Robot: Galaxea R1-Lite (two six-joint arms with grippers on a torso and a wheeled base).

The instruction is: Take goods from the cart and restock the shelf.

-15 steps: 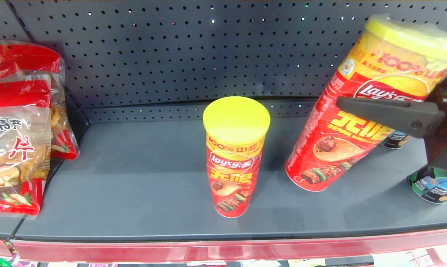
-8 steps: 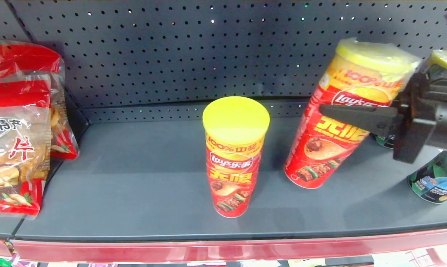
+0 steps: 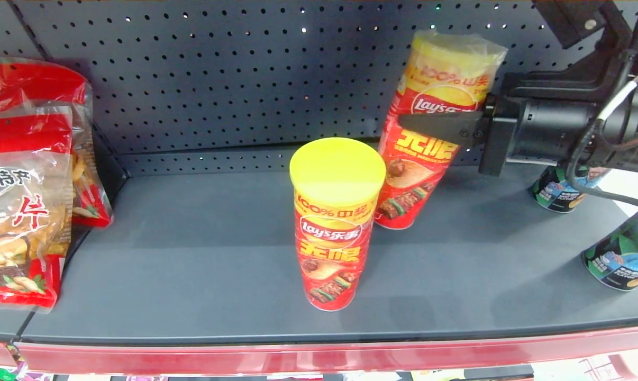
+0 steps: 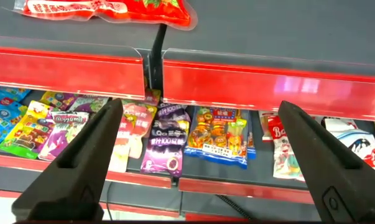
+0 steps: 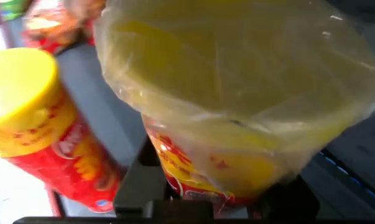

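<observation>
**A:** What worries you here?

**B:** The tilt. The held can [image 3: 414, 180] leans with its lid toward the shelf's right edge, and its base is low beside the standing can [image 3: 334, 227]. If the right gripper [image 3: 419, 119] lets go like this, I judge the can topples, either against the pegboard [image 3: 218, 79] or onto its neighbour.

**A:** And the neighbour?

**B:** It stands upright midway along the shelf [image 3: 192, 254], nearer the front edge, with just a low red lip before it. A nudge from the held can's base could send it over that lip. The two look almost touching, and I cannot tell whether there is a gap.

**A:** Is the base down on the shelf?

**B:** I cannot tell. It is close to the back edge, behind the standing can and to its right, either resting or just above.

**A:** How is it held?

**B:** The right gripper is clamped on the can's upper half, with one finger [image 3: 446, 126] across the printed front and the other hidden behind. The arm comes in from the right edge. Loose clear wrap covers the lid. If it reaches under the fingers, the hold could slip.

**A:** The other arm?

**B:** The left gripper [image 4: 199, 155] is spread wide with nothing in it, in front of lower tiers of packets [image 4: 218, 134].

**A:** Anything nearby?

**B:** Dark cans [image 3: 620, 259] sit at the right edge under the arm. Snack bags [image 3: 23, 211] at the left edge are well apart.
</observation>
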